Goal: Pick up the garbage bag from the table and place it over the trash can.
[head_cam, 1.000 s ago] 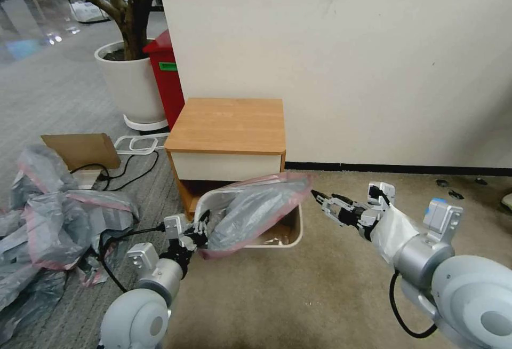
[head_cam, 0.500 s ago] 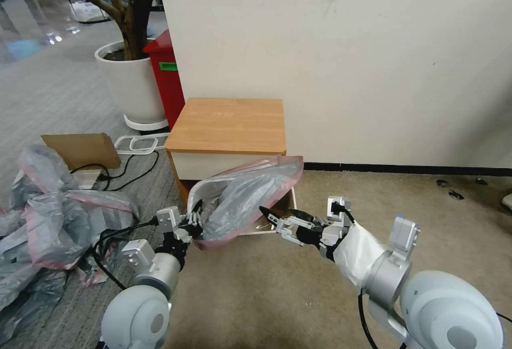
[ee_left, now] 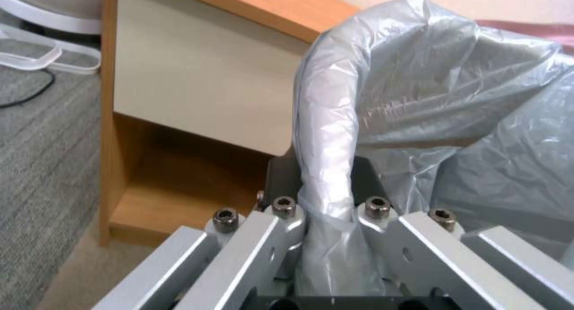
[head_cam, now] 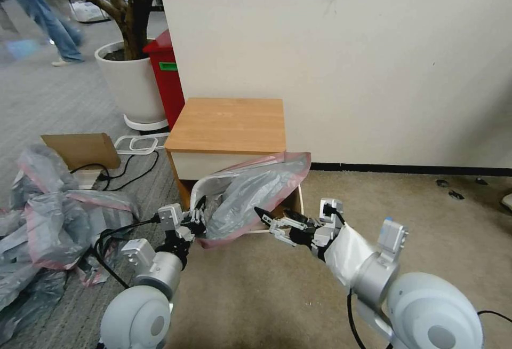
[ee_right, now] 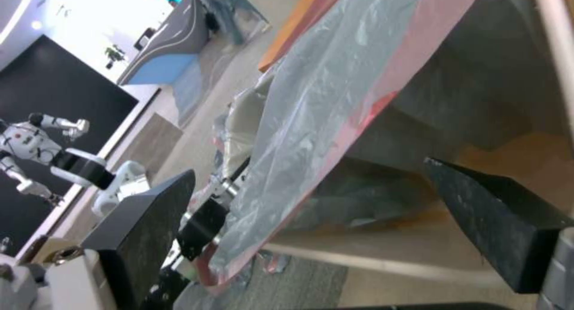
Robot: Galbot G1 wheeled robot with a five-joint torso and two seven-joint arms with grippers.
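The garbage bag [head_cam: 250, 194], grey and crinkly with a pink rim band, hangs spread above the cream trash can [head_cam: 300, 198] in front of the wooden table [head_cam: 226, 125]. My left gripper [head_cam: 198, 222] is shut on the trash can's rim through the garbage bag [ee_left: 383, 99], and the plastic runs between its fingers [ee_left: 281, 211]. My right gripper [head_cam: 265, 222] is open at the bag's lower pink edge. In the right wrist view the pink band [ee_right: 383, 99] passes between the two black pads [ee_right: 150, 220], apart from both. The bag hides most of the can's opening.
A heap of similar grey-pink bags [head_cam: 58, 221] lies on the floor at my left, with cardboard [head_cam: 80, 149] and cables behind it. A red bin [head_cam: 168, 77] and a white plant pot [head_cam: 130, 85] stand beyond the table. The wall is close behind; carpet to the right is open.
My right arm has swung left and in, from beside the bag's right end to its lower pink edge. The left gripper has kept its hold, and the bag has lifted slightly at its far end.
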